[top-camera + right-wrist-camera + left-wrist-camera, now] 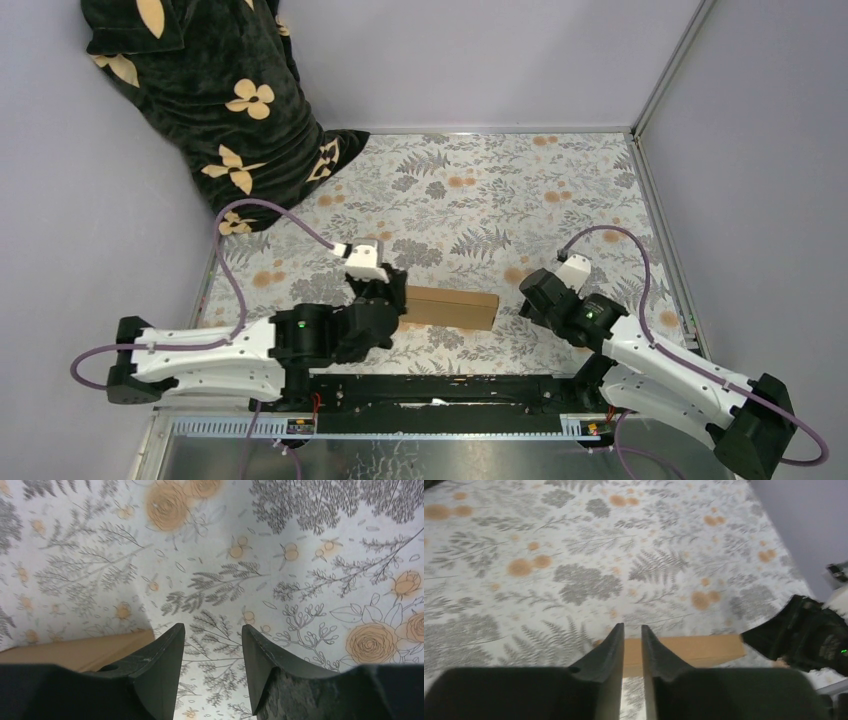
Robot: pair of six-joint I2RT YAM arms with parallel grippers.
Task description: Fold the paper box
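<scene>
- I see the paper box (452,308) lying flat on the counter (480,190), low and closed as far as I can judge from above. It sits in the near middle strip between my two arms, with its long side running left to right.
- My left pincer (632,626) is high above the counter, well clear of the box. On its wrist view the two fingers stand close together with only a narrow slit between them, and brown cardboard shows through that slit.
- Those fingers are not pinching the cardboard; they are well above it.
- My right pincer (212,627) is just beside the box's right end, apart from it. Its fingers are spread, and only the printed counter cover shows between them.
- On the right wrist view the box is a brown band at the lower left, outside the left finger, so nothing is held on that side.
- The counter cover is pale, with grey ferns and orange flowers.
- A dark cloth (220,100) with tan flower shapes is heaped in the far left corner, well apart from the box.
- A purple cable (270,210) loops up from the left arm.
</scene>
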